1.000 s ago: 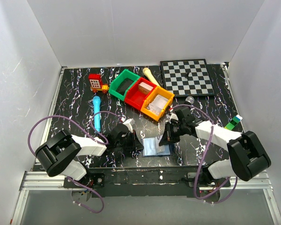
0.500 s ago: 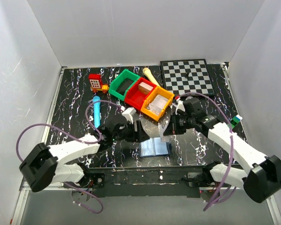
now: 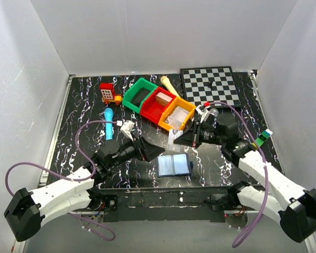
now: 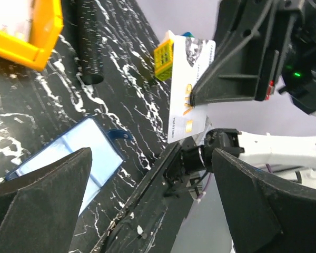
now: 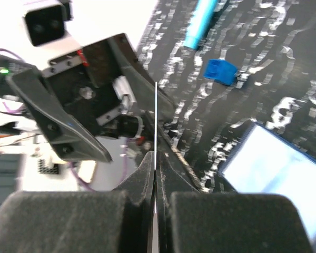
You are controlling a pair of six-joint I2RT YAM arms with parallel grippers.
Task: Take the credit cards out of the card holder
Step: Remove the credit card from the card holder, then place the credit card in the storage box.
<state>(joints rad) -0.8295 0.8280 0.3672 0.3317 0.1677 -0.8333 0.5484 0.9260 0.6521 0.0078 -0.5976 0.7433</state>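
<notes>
The card holder lies open and flat at 6 o'clock on the table, pale panels up. The left gripper has just let go and backed off to the holder's 10 o'clock, jaws wide and empty. The right gripper has risen to the holder's 12 o'clock, pinching a white card clear of it. One card looks out; whether more remain inside, I cannot tell.

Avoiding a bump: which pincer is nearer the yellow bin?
Right. The right pincer, holding a card, is just nearside of the yellow bin; the left pincer is farther, toward the near left.
</notes>
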